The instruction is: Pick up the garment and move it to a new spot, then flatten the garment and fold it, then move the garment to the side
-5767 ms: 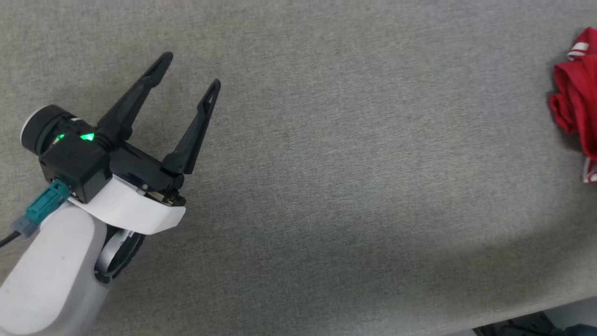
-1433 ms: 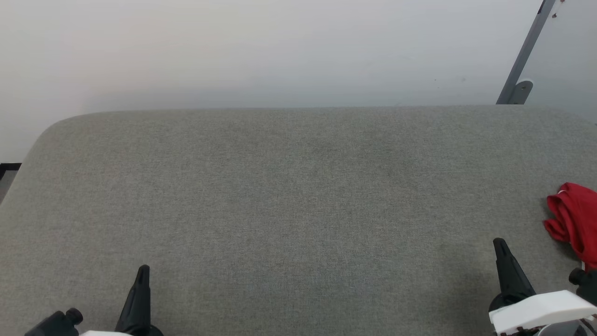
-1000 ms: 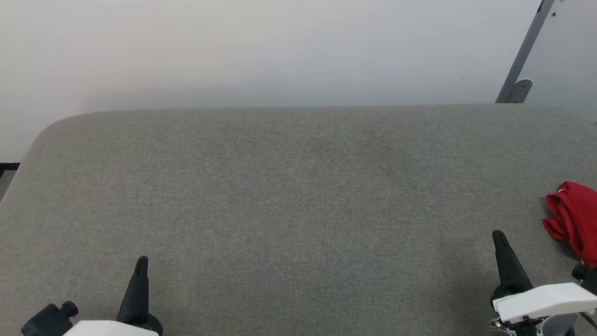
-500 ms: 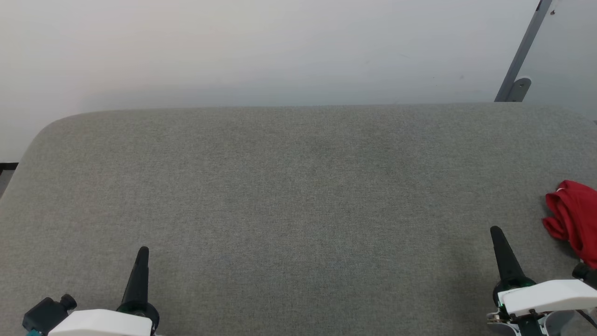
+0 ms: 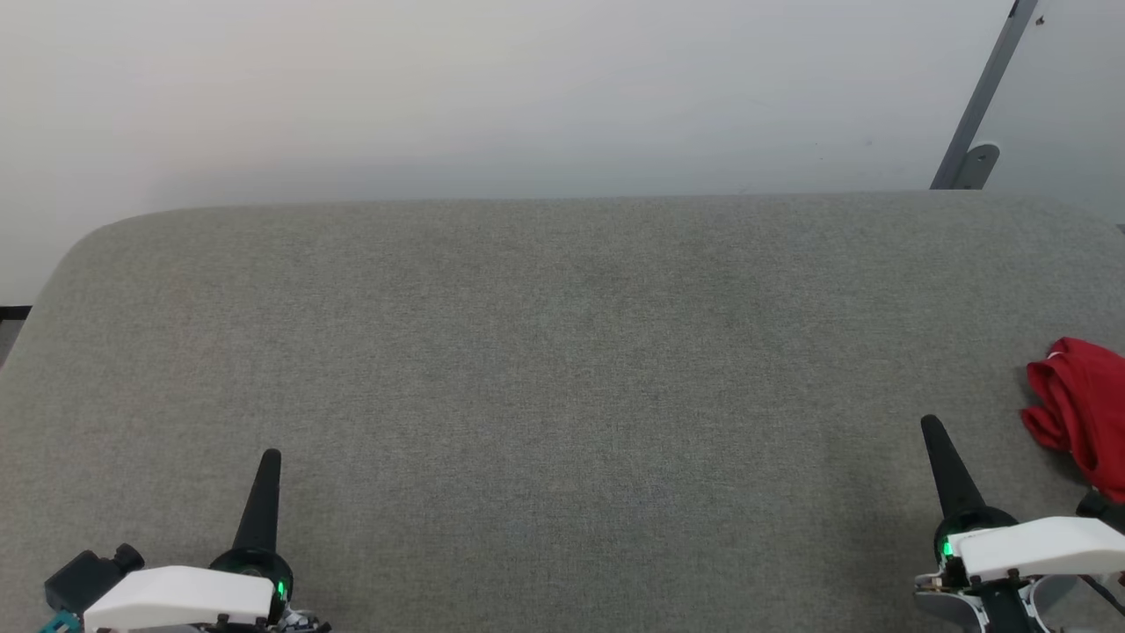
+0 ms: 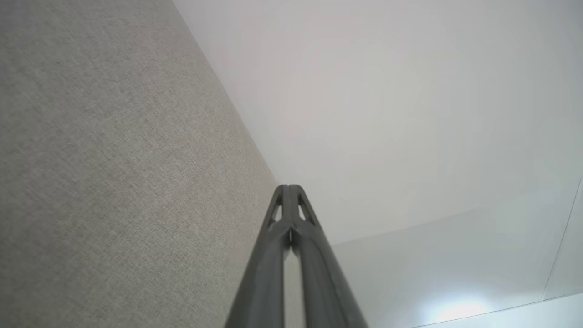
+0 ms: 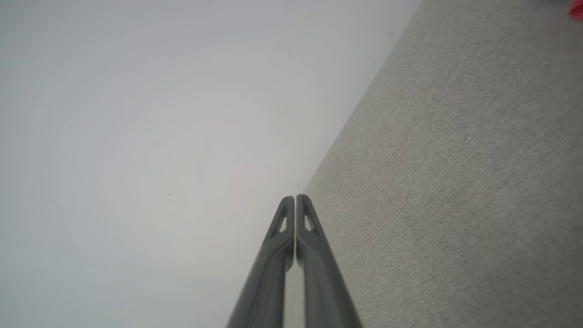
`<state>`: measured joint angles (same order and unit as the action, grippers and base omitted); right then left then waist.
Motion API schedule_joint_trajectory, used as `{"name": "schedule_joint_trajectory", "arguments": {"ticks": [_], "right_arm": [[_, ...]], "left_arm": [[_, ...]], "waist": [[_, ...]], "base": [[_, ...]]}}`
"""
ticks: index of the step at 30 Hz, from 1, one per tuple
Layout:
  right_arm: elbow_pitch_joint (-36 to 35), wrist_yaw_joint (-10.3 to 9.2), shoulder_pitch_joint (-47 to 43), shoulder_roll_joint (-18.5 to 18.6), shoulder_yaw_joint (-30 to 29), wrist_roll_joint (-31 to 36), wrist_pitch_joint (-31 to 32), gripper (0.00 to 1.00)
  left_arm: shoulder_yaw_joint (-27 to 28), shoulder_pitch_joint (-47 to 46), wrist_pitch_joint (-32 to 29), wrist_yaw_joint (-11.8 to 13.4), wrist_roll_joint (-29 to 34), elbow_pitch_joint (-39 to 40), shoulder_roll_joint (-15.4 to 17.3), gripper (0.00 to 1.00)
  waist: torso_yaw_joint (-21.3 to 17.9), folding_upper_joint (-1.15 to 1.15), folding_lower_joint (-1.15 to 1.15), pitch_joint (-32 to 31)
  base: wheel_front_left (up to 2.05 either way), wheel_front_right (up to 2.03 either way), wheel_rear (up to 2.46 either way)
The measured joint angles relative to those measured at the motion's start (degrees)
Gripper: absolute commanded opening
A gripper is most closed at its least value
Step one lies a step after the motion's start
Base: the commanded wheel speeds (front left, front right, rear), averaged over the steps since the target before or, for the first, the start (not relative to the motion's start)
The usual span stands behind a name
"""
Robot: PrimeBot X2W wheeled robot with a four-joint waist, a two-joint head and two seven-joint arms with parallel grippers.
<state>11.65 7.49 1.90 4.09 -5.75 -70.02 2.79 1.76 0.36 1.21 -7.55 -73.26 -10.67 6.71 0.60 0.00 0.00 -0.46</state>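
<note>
Workspace seen from the head camera and both wrist cameras. The garment, a bunched red heap, is lying at the far right edge of the grey fabric-covered surface, and the frame is cutting off part of it. The right gripper is sitting at the lower right, near the garment but apart from it. Its two dark fingers are pressing together into a single spike and gripping nothing. The left gripper is sitting at the lower left, well apart from the garment, with its fingers likewise pressing together and nothing between them. Both grippers are pointing toward the pale wall behind the surface. A slanted grey bar is leaning against that wall at the upper right.

In the left wrist view, the left gripper is showing its tips meeting over the line where surface and wall join. In the right wrist view, the right gripper is showing the same, with a sliver of the garment appearing in the top right corner.
</note>
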Motion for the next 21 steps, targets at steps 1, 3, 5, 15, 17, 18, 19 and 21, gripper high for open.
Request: {"name": "schedule_joint_trajectory", "arguments": {"ticks": [1,3,5,15,17,18,19,21], "right_arm": [[0.1,0.00,0.1,0.0,0.0,-0.5,0.1,0.00],[0.1,0.00,0.4,-0.1,0.0,-1.5,0.3,0.00],[0.2,0.00,0.6,-0.1,-0.1,-2.5,0.4,0.00],[0.8,0.00,1.3,-0.4,-0.2,-7.2,1.2,0.00],[0.9,0.00,1.6,-0.4,-0.2,-8.0,1.3,0.00],[0.9,0.00,1.7,-0.4,-0.3,-8.4,1.4,0.00],[1.0,0.00,1.8,-0.4,-0.3,-8.9,1.5,0.00],[1.1,0.00,2.0,-0.5,-0.3,-9.8,1.7,0.00]], "left_arm": [[0.1,-0.2,-0.2,0.0,-0.8,0.0,-0.1,0.00],[0.2,-0.2,-0.5,0.0,-1.6,-0.2,-0.3,0.00],[0.3,-0.4,-0.8,0.0,-2.4,-0.4,-0.4,0.00],[1.0,-1.8,-2.2,0.0,-6.4,-1.1,-1.0,0.00],[1.2,-2.3,-2.3,0.0,-7.4,-1.2,-1.1,0.00],[1.2,-2.4,-2.5,0.0,-8.0,-1.3,-1.1,0.00],[1.3,-2.4,-2.7,0.0,-8.3,-1.3,-1.2,0.00],[1.4,-2.5,-2.8,0.0,-9.0,-1.5,-1.3,0.00]], "waist": [[0.0,0.00,0.00,0.0],[0.0,0.00,0.00,0.0],[-0.1,0.00,0.00,0.1],[-0.2,0.00,0.00,0.2],[-0.2,0.00,0.00,0.2],[-0.2,0.00,0.00,0.2],[-0.2,0.00,0.00,0.2],[-0.2,0.00,0.00,0.2]], "base": [[0.00,0.00,0.00],[0.00,0.00,0.00],[0.00,0.00,0.00],[0.00,0.00,0.00],[0.00,0.00,0.00],[0.00,0.00,0.00],[0.00,0.00,0.00],[0.00,0.00,0.00]]}}
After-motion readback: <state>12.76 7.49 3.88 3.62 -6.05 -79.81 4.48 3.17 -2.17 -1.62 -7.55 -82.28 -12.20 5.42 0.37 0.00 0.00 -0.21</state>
